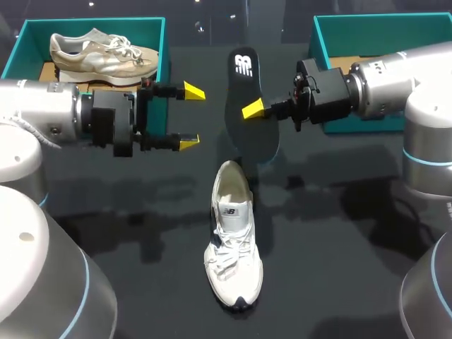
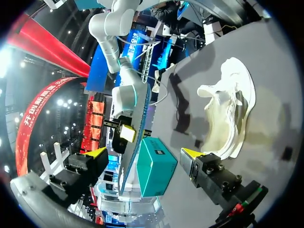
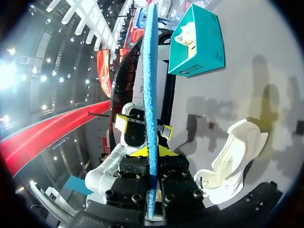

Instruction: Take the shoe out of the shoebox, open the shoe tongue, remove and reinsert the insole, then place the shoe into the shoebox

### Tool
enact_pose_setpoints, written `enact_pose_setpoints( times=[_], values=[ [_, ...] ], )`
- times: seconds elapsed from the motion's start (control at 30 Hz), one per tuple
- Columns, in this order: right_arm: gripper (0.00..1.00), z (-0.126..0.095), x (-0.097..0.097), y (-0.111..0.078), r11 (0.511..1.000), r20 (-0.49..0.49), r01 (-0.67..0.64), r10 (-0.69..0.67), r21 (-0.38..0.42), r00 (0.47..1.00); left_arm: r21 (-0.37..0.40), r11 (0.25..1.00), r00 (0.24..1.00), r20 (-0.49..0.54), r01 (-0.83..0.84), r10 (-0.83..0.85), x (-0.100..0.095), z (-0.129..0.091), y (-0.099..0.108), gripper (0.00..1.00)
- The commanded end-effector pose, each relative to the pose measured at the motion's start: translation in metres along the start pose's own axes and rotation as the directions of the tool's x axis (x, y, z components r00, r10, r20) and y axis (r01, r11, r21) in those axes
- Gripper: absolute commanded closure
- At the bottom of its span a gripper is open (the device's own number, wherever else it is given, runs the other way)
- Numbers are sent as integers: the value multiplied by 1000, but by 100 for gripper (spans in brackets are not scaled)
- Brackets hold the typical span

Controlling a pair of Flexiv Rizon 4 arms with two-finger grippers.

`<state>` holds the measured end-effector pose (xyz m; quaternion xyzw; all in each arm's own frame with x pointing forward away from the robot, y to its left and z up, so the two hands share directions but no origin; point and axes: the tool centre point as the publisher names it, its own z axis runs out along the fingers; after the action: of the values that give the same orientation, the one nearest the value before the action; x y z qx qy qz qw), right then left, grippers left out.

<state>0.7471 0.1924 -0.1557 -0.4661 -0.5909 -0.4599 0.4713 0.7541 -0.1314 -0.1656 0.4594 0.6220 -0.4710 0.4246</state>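
Observation:
A black insole is held roughly flat above the table, its blue underside edge-on in the wrist views. My right gripper is shut on its middle. My left gripper stands open to the left of the insole, apart from it, with nothing between its fingers. The white shoe lies on the dark table below, toe toward the front edge, tongue pulled up.
A teal shoebox at the back left holds a second, beige shoe. Another teal shoebox stands at the back right, behind my right arm. Bare dark table lies on both sides of the white shoe.

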Motion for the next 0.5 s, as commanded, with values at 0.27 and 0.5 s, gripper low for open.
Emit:
enact_pose_setpoints(
  times=[0.27, 0.5],
  values=[
    [100, -9, -1, 9, 991, 59, 127, -125, -43, 990, -146, 886, 766, -454, 440, -455, 8, -26, 0, 0],
    [100, -4, -7, 13, 977, 138, 206, -197, -53, 971, -196, 781, 606, -530, 593, -593, 14, -34, 0, 0]
  ],
)
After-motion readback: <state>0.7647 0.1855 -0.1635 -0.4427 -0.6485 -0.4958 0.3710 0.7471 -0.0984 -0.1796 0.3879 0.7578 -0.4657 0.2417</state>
